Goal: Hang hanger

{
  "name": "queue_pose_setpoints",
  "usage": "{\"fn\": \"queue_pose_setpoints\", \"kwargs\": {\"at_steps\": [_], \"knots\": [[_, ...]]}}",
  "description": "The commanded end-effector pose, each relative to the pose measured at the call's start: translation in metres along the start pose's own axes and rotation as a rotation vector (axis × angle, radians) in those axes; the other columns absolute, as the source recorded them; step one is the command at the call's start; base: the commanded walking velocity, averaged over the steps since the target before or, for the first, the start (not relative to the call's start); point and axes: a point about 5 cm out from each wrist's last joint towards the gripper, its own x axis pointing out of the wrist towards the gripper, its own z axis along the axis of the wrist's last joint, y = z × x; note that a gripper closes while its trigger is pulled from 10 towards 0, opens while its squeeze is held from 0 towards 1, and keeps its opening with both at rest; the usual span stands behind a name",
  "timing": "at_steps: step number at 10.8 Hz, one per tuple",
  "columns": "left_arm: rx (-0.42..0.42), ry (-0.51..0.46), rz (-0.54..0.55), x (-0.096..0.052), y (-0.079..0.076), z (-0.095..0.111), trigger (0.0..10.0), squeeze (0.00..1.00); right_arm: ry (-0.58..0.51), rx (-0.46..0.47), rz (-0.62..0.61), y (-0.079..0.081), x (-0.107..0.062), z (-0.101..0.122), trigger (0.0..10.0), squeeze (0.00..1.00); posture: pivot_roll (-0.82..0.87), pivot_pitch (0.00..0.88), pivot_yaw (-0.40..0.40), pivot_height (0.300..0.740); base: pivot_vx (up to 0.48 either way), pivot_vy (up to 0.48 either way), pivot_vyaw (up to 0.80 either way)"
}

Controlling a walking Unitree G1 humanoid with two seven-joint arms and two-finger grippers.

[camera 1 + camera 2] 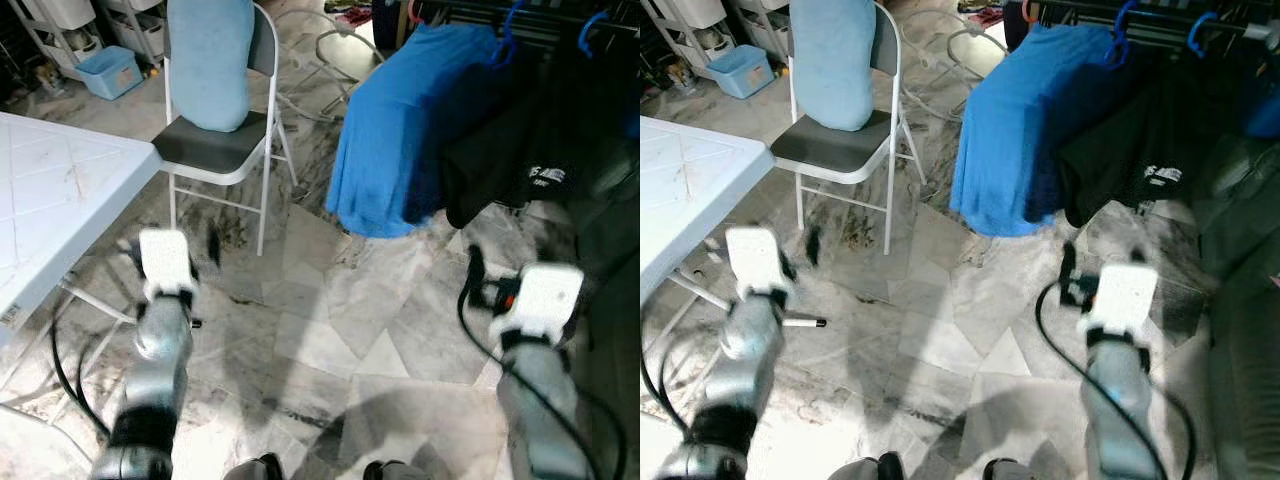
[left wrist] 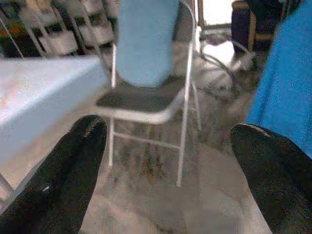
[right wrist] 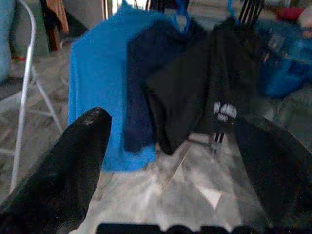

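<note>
A blue garment [image 1: 395, 130] and a black garment [image 1: 520, 150] hang on blue hangers [image 1: 1123, 22] from a dark rack [image 1: 1160, 14] at the far right. In the right wrist view the hanger hooks [image 3: 181, 13] are at the top of the clothes. My right gripper [image 3: 170, 165] is held high before these clothes, open, with nothing between its fingers. My left gripper [image 2: 168, 161] is also open and empty, high over the floor and facing the folding chair [image 2: 146, 100]. Neither gripper touches anything.
A white folding chair [image 1: 215, 150] with a light blue cushion [image 1: 210, 60] stands ahead on the left. A white table [image 1: 50, 190] is at the near left. A blue bin [image 1: 110, 72] and shelves lie behind. Dark furniture [image 1: 1240, 300] borders the right. The floor is marble tile.
</note>
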Motion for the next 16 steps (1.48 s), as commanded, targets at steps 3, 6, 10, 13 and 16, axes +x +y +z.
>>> {"fn": "queue_pose_setpoints", "kwargs": {"at_steps": [3, 6, 10, 13, 16], "knots": [[-0.020, 0.047, -0.087, -0.012, -0.011, -0.016, 10.0, 0.00, 0.051, 0.009, 0.024, 0.004, 0.000, -0.008, 10.0, 0.00, -0.15, 0.180, 0.063, 0.740, 0.000, 0.000, 0.00], [-0.080, 0.020, -0.178, -0.008, -0.025, -0.011, 10.0, 0.00, 0.051, 0.019, 0.021, 0.005, -0.002, -0.008, 10.0, 0.00, -0.16, 0.183, 0.073, 0.740, 0.000, 0.000, -0.68], [-0.092, 0.026, -0.211, -0.006, -0.029, -0.012, 10.0, 0.00, 0.064, 0.032, 0.005, 0.006, -0.007, -0.012, 10.0, 0.00, -0.18, 0.147, 0.085, 0.740, 0.210, 0.000, 0.00], [-0.095, 0.036, -0.229, 0.000, -0.034, -0.012, 10.0, 0.00, 0.070, 0.037, 0.009, 0.009, -0.001, -0.015, 10.0, 0.00, -0.18, 0.077, 0.093, 0.740, 0.364, 0.192, 0.00], [-0.101, 0.045, -0.247, 0.004, -0.040, -0.013, 10.0, 0.00, 0.053, 0.041, -0.007, 0.006, 0.008, -0.012, 10.0, 0.00, -0.20, 0.067, 0.109, 0.740, 0.371, 0.304, 0.00]]}}
